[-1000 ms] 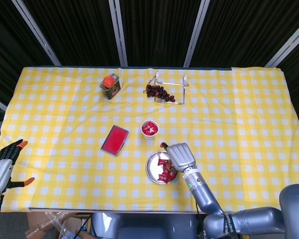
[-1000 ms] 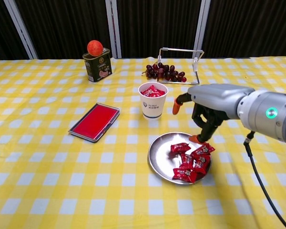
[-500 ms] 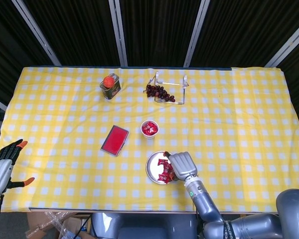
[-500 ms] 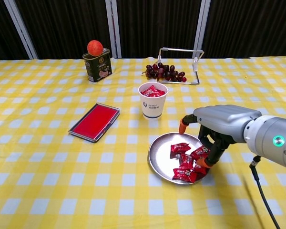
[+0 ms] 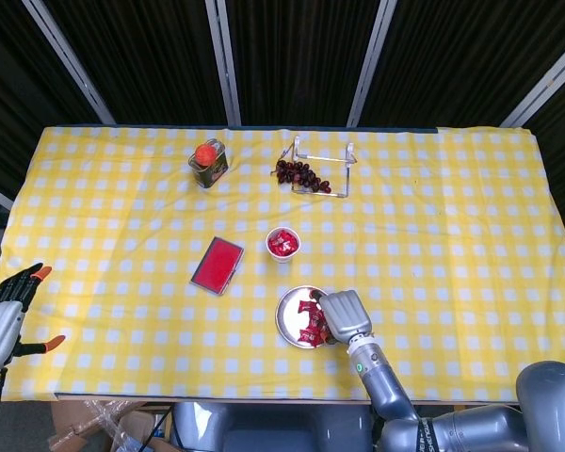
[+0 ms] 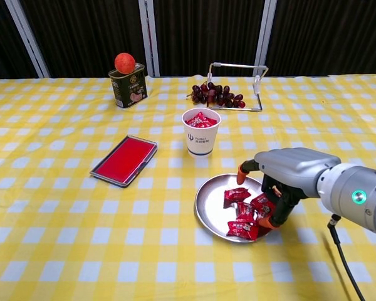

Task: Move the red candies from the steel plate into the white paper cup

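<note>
The right hand (image 6: 287, 182) hangs low over the right side of the steel plate (image 6: 210, 207), palm down, its forearm running off to the near right. Its thumb reaches down into the red candies (image 6: 245, 213) heaped on the plate's right half; whether it pinches one I cannot tell. The index finger juts left, clear of the pile. The white paper cup (image 6: 201, 131) stands just beyond the plate's far rim, apart from it, candies already inside. The left hand (image 5: 5, 315) rests off the surface's near left edge, fingers spread, holding nothing. A red case (image 6: 124, 160) lies left of the plate, with open checked cloth between them and along the near edge.
</note>
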### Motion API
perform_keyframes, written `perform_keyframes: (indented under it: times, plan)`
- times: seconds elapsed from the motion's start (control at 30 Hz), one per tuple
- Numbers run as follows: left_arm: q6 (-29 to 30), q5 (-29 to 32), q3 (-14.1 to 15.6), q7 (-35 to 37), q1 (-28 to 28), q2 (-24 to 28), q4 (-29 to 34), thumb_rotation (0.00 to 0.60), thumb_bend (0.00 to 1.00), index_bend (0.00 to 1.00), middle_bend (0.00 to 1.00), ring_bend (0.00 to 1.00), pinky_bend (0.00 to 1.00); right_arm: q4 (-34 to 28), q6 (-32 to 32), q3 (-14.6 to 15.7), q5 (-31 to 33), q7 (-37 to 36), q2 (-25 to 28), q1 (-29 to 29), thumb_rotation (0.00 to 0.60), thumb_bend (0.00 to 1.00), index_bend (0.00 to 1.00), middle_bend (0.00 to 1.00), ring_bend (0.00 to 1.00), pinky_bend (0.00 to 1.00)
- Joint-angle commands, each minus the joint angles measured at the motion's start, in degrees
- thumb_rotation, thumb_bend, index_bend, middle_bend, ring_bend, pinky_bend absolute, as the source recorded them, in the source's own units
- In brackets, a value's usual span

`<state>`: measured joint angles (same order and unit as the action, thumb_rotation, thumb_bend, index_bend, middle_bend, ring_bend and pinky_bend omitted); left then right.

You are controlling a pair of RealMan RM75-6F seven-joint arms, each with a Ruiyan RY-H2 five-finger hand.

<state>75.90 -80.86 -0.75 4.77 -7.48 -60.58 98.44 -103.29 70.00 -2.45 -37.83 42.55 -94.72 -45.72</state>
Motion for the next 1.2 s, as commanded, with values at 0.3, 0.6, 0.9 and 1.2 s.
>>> perform_keyframes:
  times: [0.3, 0.6, 0.9, 1.2]
  plan:
    - [-0.05, 0.25, -0.06, -0.26, -0.01, -0.08, 0.03, 0.600, 0.04, 0.00, 0.00, 0.00, 0.00, 1.49, -2.08, 0.08, -0.38, -0.82, -0.83, 0.90, 0.600, 0.30, 0.30, 0.80, 0.83, 0.92]
    - [0.03, 0.20, -0.07, -0.16, 0.03, -0.04, 0.05, 0.600, 0.04, 0.00, 0.00, 0.00, 0.00, 1.49, -2.85, -0.29, -1.70, -1.93, -1.63, 1.66, 0.600, 0.30, 0.30, 0.80, 0.83, 0.92]
    - [-0.11, 0.29, -0.08, -0.13, 0.00, 0.00, 0.10, 0.600, 0.04, 0.00, 0.00, 0.00, 0.00, 1.76, -3.45, -1.07, -2.52, -2.66, -1.89, 2.07, 0.600, 0.30, 0.29, 0.80, 0.83, 0.92]
    - [-0.21, 0.54, -0.14, -0.24, -0.03, 0.02, 0.19, 0.600, 0.04, 0.00, 0.00, 0.00, 0.00, 2.33, -4.22, -1.17, -3.84, -3.30, -2.31, 2.43, 0.600, 0.30, 0.29, 0.80, 0.83, 0.92]
